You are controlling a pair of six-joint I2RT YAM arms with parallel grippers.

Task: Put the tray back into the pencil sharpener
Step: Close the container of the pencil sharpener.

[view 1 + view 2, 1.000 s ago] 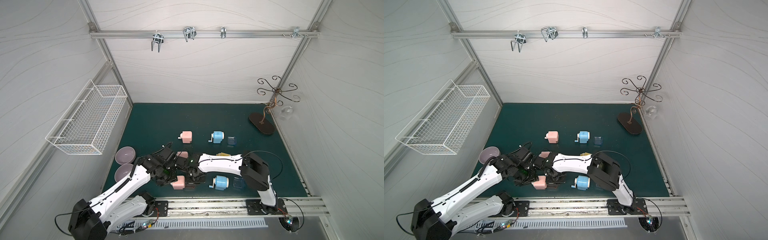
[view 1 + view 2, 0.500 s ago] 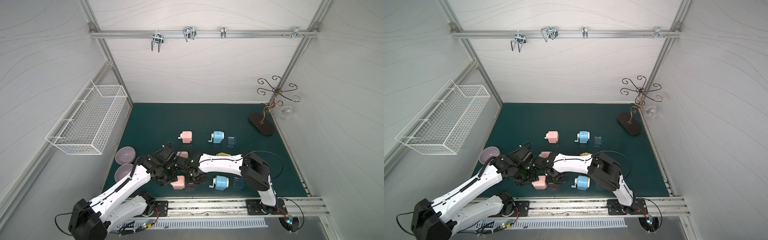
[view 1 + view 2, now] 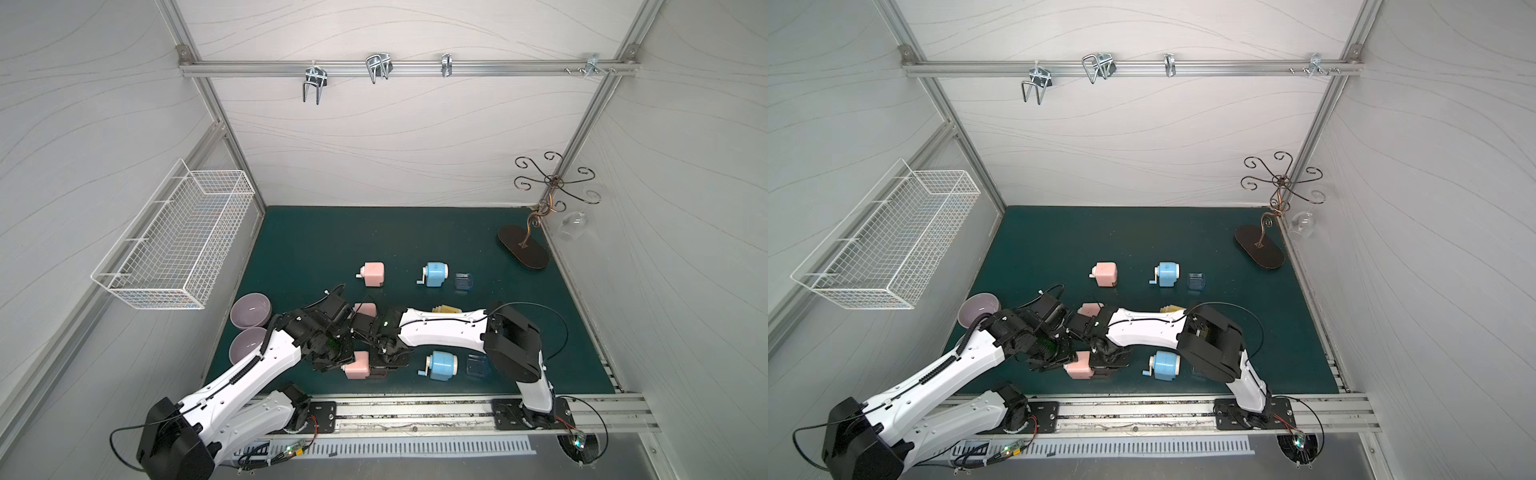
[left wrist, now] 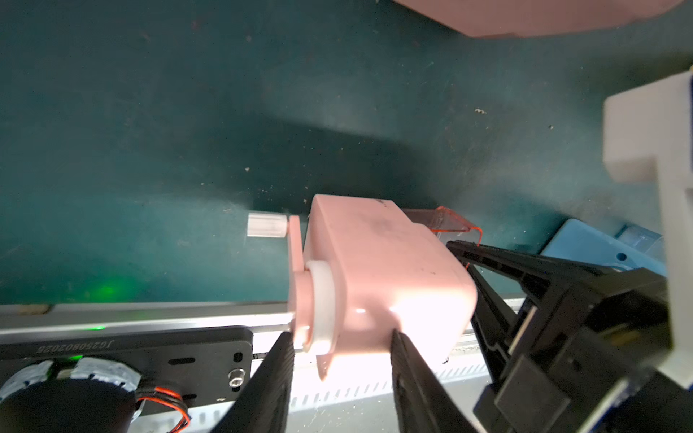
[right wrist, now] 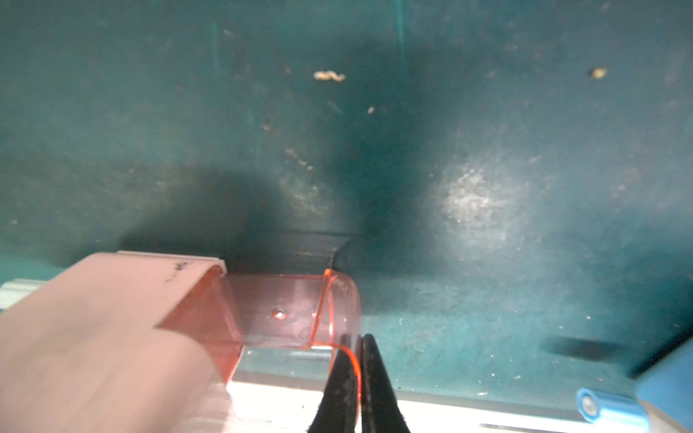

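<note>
A pink pencil sharpener (image 3: 357, 366) (image 3: 1079, 365) (image 4: 375, 270) lies near the mat's front edge. My left gripper (image 4: 341, 341) (image 3: 332, 360) is shut on its body, one finger by the white crank hub and the other on the opposite side. A clear red tray (image 5: 292, 311) (image 4: 438, 221) sticks partway out of the sharpener's (image 5: 93, 337) open end. My right gripper (image 5: 360, 346) (image 3: 383, 365) is shut on the tray's rounded end wall, which is pinched between its fingers. The arms hide most of the tray in both top views.
A second pink sharpener (image 3: 372, 274), a blue sharpener (image 3: 434, 274) and a blue tray (image 3: 463, 281) stand mid-mat. Another blue sharpener (image 3: 442, 365) and clear tray (image 3: 476, 365) sit right of my grippers. Two purple bowls (image 3: 250, 309) are at the left, a wire basket (image 3: 174, 245) on the wall and a metal stand (image 3: 523, 247) at the back right.
</note>
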